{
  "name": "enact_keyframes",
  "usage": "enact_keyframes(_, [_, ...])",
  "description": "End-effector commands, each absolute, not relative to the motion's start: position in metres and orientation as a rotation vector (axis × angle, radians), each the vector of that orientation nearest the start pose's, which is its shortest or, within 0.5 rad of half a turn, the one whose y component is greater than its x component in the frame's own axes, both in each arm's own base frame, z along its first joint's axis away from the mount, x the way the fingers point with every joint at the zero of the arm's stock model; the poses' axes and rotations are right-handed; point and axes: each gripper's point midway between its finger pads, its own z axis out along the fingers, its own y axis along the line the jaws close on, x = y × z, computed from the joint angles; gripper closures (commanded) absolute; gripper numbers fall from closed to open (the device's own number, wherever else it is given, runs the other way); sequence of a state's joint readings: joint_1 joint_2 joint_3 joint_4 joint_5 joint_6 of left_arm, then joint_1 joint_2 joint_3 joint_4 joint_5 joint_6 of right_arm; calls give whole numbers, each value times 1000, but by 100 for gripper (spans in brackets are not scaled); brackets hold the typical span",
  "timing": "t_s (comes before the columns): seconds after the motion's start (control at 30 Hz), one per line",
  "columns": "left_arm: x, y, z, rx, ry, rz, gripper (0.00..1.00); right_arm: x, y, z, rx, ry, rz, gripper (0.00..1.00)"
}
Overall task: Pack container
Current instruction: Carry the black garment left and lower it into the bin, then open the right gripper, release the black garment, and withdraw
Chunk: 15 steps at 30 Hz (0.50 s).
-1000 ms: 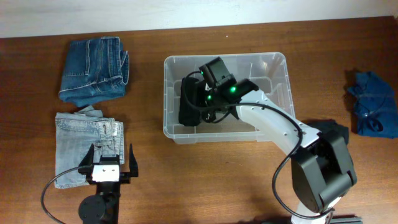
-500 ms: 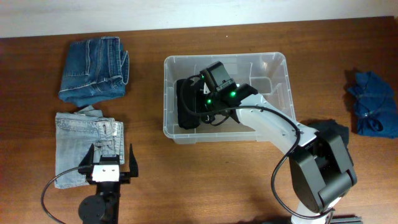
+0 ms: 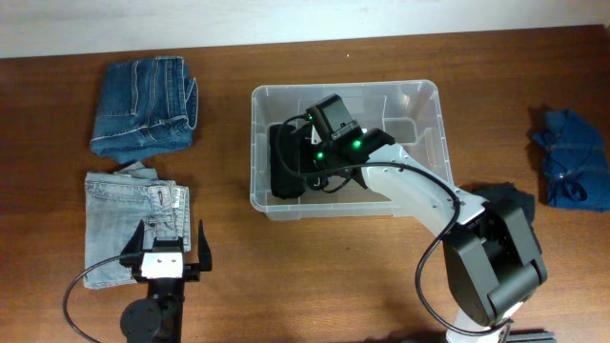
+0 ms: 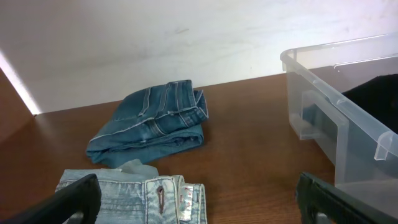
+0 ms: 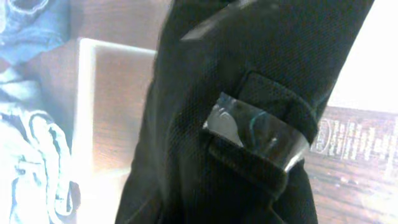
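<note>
The clear plastic container (image 3: 345,90) stands at the table's middle; its left wall shows in the left wrist view (image 4: 336,106). A folded black garment (image 3: 286,167) lies in its left half. My right gripper (image 3: 310,164) is down inside the container, right on that garment. The black cloth (image 5: 249,124) fills the right wrist view and hides the fingers. My left gripper (image 3: 170,233) rests near the front left edge. It is open (image 4: 199,205), with nothing between its fingers, over the edge of folded light-blue jeans (image 4: 124,199).
Folded dark-blue jeans (image 3: 143,105) lie at the back left, with the light-blue jeans (image 3: 129,224) in front of them. A crumpled blue garment (image 3: 572,157) sits at the far right. Another black garment (image 3: 505,195) lies by the right arm's base.
My right gripper has sunk slightly lower and leftward in the container with the black garment. The left arm has not moved.
</note>
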State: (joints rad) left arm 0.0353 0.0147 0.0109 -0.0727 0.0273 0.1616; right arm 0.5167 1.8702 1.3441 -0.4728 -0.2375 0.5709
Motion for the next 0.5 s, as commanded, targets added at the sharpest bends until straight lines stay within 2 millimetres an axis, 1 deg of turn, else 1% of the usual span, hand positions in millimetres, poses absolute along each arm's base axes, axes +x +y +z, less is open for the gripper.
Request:
enact_keyframes(0.0, [246, 3, 157, 140, 1643, 131, 1, 384, 283, 103, -64, 2663, 738, 74])
enact_keyframes(0.07, [246, 3, 157, 140, 1643, 131, 1, 383, 286, 104, -73, 2659, 742, 73])
enact_keyframes(0.17, [246, 3, 157, 140, 1643, 131, 1, 383, 287, 104, -76, 2657, 744, 67])
enact_keyframes(0.23, [246, 3, 157, 140, 1643, 131, 1, 383, 287, 104, -76, 2657, 744, 57])
enact_keyframes(0.33, [246, 3, 157, 140, 1643, 131, 1, 385, 285, 104, -71, 2654, 733, 51])
enact_keyframes(0.4, [246, 3, 157, 140, 1643, 131, 1, 388, 282, 104, -67, 2649, 721, 49])
enact_keyframes(0.47, [246, 3, 157, 140, 1643, 131, 1, 392, 277, 106, -121, 2632, 701, 48])
